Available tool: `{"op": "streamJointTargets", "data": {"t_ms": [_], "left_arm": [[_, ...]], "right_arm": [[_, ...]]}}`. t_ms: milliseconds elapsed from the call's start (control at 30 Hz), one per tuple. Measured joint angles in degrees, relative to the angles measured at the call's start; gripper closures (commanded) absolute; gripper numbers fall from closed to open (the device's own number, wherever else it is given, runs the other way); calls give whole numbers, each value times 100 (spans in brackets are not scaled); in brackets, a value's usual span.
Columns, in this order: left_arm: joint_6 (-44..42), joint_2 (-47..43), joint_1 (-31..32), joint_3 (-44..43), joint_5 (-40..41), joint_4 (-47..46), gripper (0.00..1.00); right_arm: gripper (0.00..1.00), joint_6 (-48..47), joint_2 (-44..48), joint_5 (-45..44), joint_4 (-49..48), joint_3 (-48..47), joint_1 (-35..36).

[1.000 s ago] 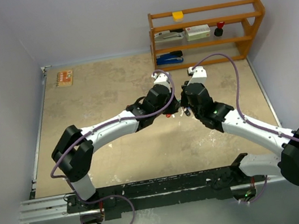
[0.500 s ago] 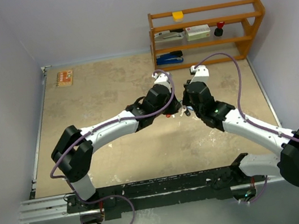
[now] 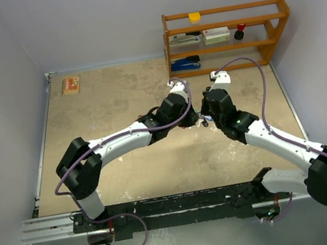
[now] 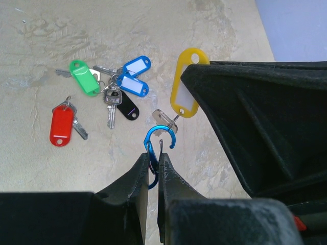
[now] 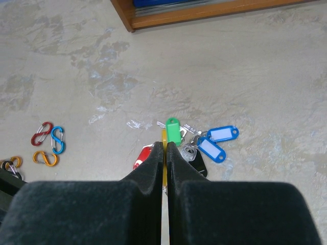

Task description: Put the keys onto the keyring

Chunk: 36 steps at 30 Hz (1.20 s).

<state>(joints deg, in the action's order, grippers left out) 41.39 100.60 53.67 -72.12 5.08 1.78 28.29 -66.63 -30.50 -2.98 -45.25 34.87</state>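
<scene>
The left gripper (image 4: 155, 159) is pinched shut on the lower end of the blue carabiner (image 4: 159, 139) that serves as the keyring, with the hooked upper end free. The right gripper (image 5: 164, 149) is clamped edge-on on the yellow tag (image 4: 187, 84), so its small silver key (image 4: 162, 116) dangles by the short link right at the carabiner's hook (seemingly already in it). Both are held above the bench (image 4: 219, 30), around its middle.

The other keys lie below in a loose cluster: a green tag (image 4: 84, 77), two blue tags (image 4: 134, 85) and a black tag (image 4: 126, 108) close together, with a red tag (image 4: 61, 125) a little apart. A few spare coloured clips (image 5: 48, 145) lie well off to one side.

The step in hand looks like threading the yellow-tagged key onto the carabiner, and the tag's link already seems to be in the hook. To do it well, the carabiner should be held quite steady, since so narrow a pinch may let it twist. The link, not the tag or the key blade, should stay in the hook. Moves should be small, as the key hangs loose and could slide off the hook. The tag is best let go only once the link is plainly inside the blue loop.
</scene>
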Motion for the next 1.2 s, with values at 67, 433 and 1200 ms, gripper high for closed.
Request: {"op": "streamJointTargets", "data": {"t_ms": [67, 433, 1200], "left_arm": [[0, 0, 4, 22, -17, -35, 100], [-2, 0, 7, 79, -39, -146, 79], [17, -758, -22, 636, 1353, 122, 23]], "right_arm": [[100, -17, 31, 4, -2, 15, 0], [100, -44, 120, 13, 7, 59, 0], [100, -199, 142, -7, 4, 59, -7]]}}
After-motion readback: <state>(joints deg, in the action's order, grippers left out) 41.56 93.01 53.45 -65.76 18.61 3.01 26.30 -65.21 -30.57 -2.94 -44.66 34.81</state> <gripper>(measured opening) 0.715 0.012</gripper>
